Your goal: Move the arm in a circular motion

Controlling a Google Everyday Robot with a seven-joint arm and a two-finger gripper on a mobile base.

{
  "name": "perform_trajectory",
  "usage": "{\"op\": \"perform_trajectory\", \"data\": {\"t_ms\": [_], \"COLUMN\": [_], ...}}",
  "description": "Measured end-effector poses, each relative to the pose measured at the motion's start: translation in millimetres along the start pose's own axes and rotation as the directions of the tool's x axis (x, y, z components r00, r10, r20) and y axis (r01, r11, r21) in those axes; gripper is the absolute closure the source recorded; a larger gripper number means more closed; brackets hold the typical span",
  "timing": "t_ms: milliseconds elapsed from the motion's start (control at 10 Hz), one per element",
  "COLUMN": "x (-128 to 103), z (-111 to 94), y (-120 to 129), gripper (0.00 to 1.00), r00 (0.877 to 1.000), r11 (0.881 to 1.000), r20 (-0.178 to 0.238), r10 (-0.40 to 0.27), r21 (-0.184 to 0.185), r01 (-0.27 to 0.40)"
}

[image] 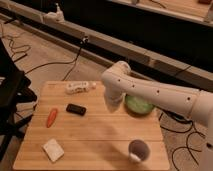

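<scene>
**Gripper well above the wooden table, beside the green bowl**

Farthest to the left of the gripper (114,103), off the tabletop: a black chair frame (10,92), with dark cables (20,47) trailing over the floor behind it. Well left of the gripper and a little nearer the camera, on the light wooden slatted table (95,132): a small orange carrot-shaped piece (51,117), lying flat. Also left of the gripper but much nearer the front edge: a white square block (53,150), perhaps a sponge. Closer in, left of the gripper and about level with it: a flat black rectangular object (76,109). Up and left of the gripper, toward the table's far edge: a white plastic bottle (80,87) on its side.

Then the gripper itself: hanging at the end of the large white robot arm (160,95) of thick rounded tube segments, well above the middle of the table. Cannot tell whether open or closed, but not touching the wood. Just right of the gripper, nearly against it: a round green bowl (140,106), partly covered by the arm. Right of the gripper and well toward the camera, near the front edge: a grey-purple cup (138,149), upright. Arm bent at a bulbous joint directly above the gripper, then stretching rightward past the table's edge and out of view, small dark dots along its side.
</scene>
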Motion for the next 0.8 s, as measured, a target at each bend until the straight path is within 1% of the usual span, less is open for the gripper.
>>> {"op": "perform_trajectory", "data": {"t_ms": [100,200,300,400,500,600,700,800], "x": [5,24,45,78,114,136,160,168], "z": [6,10,11,10,2,-8,-23,-34], "y": [27,47,58,67,65,56,35,16], "gripper": [1.0,1.0,1.0,1.0,1.0,1.0,1.0,1.0], "r00": [0.999,0.995,0.99,0.981,0.967,0.957,0.946,0.942], "r11": [0.999,0.995,0.989,0.978,0.965,0.958,0.949,0.946], "r20": [0.034,0.047,0.041,0.016,-0.021,-0.046,-0.074,-0.087], "r10": [0.03,0.083,0.133,0.195,0.253,0.285,0.316,0.323], "r21": [-0.035,-0.062,-0.075,-0.079,-0.06,-0.032,0.015,0.049], "r01": [-0.029,-0.08,-0.13,-0.194,-0.254,-0.286,-0.316,-0.32]}}
